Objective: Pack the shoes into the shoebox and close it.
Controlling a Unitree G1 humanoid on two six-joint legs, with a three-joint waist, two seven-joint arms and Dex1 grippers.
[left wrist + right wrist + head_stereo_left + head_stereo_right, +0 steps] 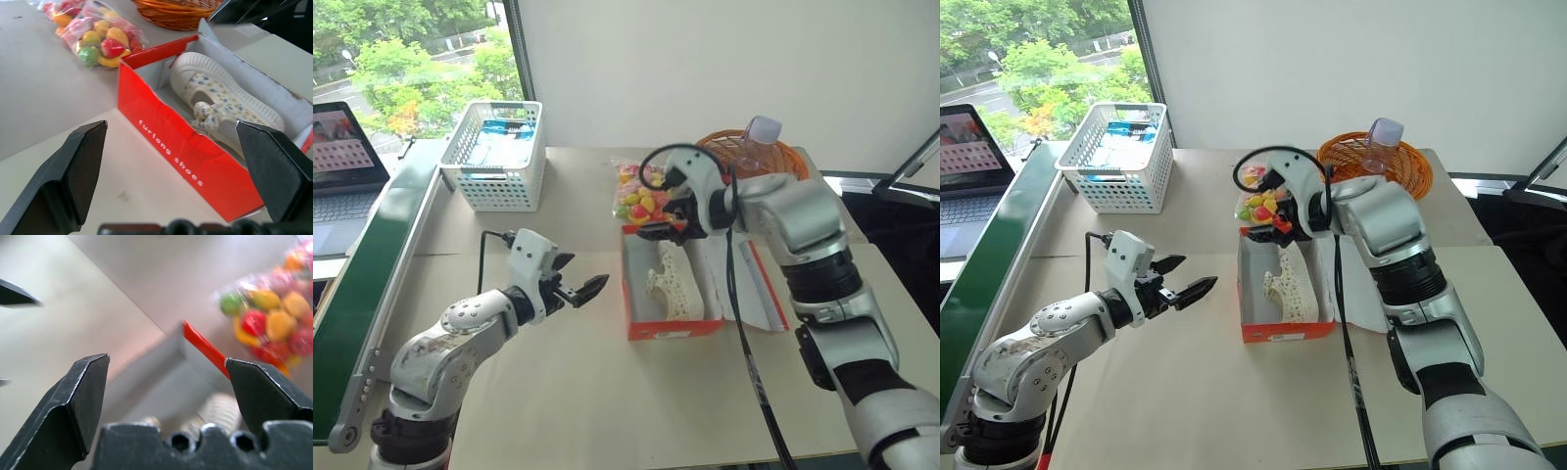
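The orange-red shoebox (pixel 673 329) lies open at the middle of the table, its lid (pixel 751 286) folded flat to the right. A cream-white shoe (pixel 674 280) lies inside it, also seen in the left wrist view (pixel 220 105) behind the box's red wall (pixel 181 152). My right gripper (pixel 658 221) hovers open above the box's far end, nothing between its fingers (pixel 88 396); below it show a red box edge (pixel 205 350) and the white inside. My left gripper (pixel 579 285) stands open just left of the box, pointing at it, empty.
A bag of colourful candies (pixel 636 196) lies just behind the box. An orange wicker basket (pixel 781 155) with a plastic bottle (pixel 759 137) stands at the back right, a white mesh basket (pixel 494 157) at the back left. A laptop (pixel 342 166) sits beyond the table's left edge.
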